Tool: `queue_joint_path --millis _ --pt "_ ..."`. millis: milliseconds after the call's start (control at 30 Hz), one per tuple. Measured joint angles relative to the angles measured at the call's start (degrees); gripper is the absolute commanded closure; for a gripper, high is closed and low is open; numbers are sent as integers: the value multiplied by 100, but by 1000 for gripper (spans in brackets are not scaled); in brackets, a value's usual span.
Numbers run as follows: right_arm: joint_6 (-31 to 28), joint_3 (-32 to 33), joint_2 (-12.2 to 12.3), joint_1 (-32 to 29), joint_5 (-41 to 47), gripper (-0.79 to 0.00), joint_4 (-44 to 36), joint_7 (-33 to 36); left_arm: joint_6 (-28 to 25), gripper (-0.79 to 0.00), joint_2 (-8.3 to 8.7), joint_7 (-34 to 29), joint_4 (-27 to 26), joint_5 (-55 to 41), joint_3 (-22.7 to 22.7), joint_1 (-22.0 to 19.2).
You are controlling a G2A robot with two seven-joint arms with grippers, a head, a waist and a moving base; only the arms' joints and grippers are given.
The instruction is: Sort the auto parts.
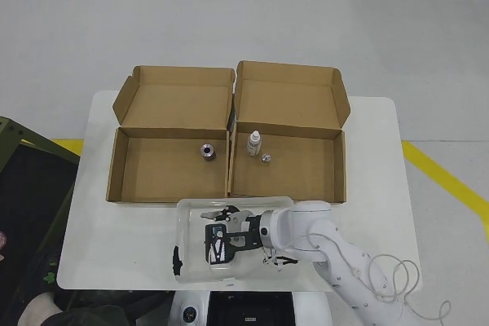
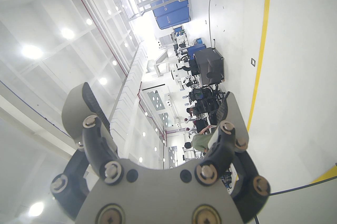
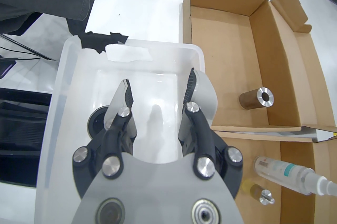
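White table (image 1: 367, 163) | right hand (image 3: 159, 81) apart above clear bin (image 3: 171, 45), half-hiding black part (image 3: 93, 121) | left hand (image 2: 158, 93) apart

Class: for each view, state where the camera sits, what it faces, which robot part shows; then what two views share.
Top view: above the arms, looking down at the table, two cardboard boxes and clear bin; right arm shows.
Left wrist view: on that wrist, aimed into the hall; open left gripper shows.
Right wrist view: on that wrist, looking into the bin; open right gripper shows.
Shared: top and right wrist views show bin, boxes, metal cylinder.
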Motion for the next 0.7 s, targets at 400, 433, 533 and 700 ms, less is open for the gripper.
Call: queue_joint_path --millis 400,433,533,700 --pt "-174 49 148 -304 59 -382 -16 103 0 -785 0 0 0 0 0 0" --pt "-190 40 157 -316 69 -382 -6 116 0 -785 0 0 0 0 0 0" --pt "-270 5 187 -358 121 -388 31 188 0 -785 0 0 0 0 0 0" --pt "-309 -15 239 -415 185 -391 27 331 0 -785 0 0 0 0 0 0"
